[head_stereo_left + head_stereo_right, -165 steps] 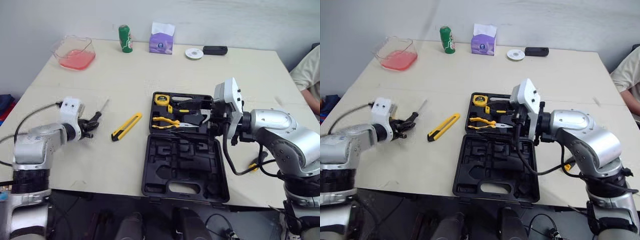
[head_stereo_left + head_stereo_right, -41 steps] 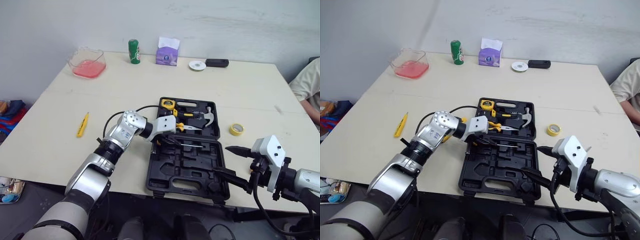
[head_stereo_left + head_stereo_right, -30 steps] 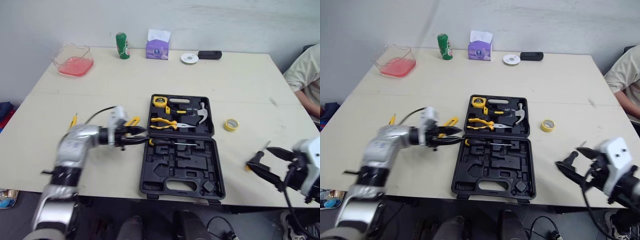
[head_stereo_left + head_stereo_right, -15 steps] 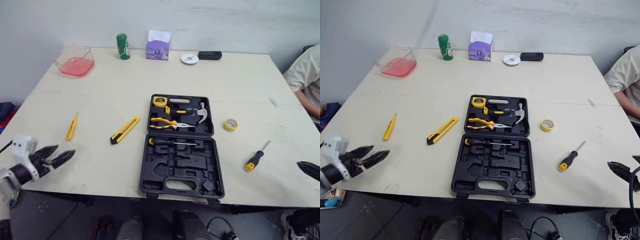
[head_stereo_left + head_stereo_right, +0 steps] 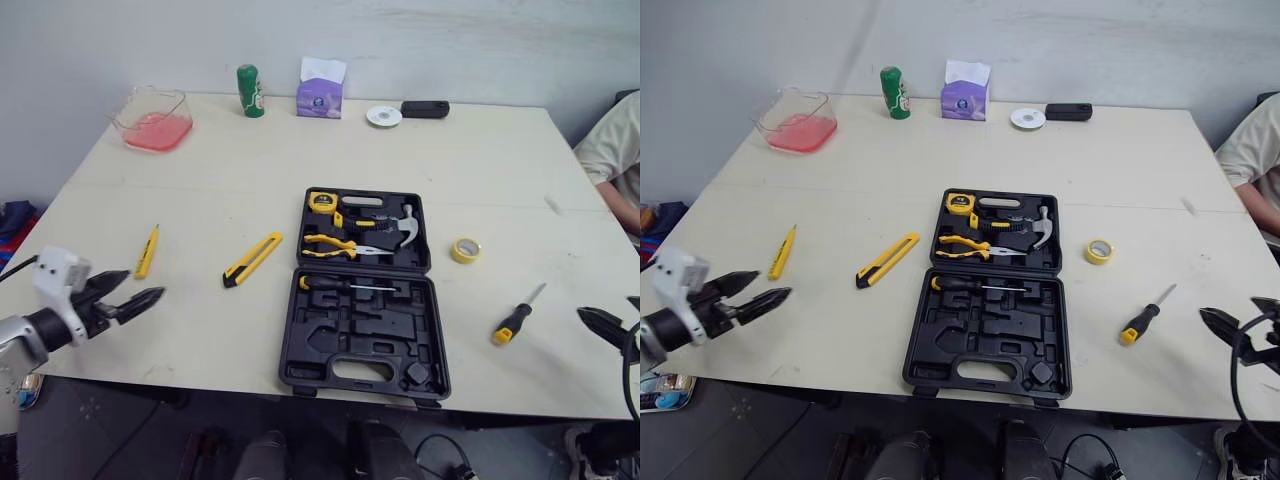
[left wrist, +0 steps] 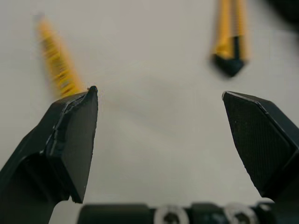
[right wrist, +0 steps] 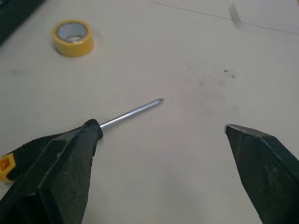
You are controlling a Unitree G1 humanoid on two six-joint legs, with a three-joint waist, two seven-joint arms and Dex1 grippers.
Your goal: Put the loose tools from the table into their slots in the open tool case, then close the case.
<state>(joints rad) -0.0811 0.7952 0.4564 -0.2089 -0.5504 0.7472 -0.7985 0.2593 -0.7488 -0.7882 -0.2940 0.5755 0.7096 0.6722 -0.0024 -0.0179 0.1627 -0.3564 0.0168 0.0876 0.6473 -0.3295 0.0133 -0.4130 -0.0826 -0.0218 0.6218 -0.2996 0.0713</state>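
Beige table [image 5: 200,180], grey wall behind. Left gripper [image 5: 143,285] hung at left edge, fingers spread, holding nothing. Yellow pen-shaped tool [image 5: 146,251] and utility knife [image 5: 252,259] lay loose left of open tool case [image 5: 350,330]. Tape roll [image 5: 463,250] and screwdriver [image 5: 515,318] lay right of case. Right gripper [image 7: 161,127] spread wide near screwdriver, holding nothing.

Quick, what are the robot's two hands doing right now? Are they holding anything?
Left gripper: open, holding nothing.
Right gripper: open, holding nothing.
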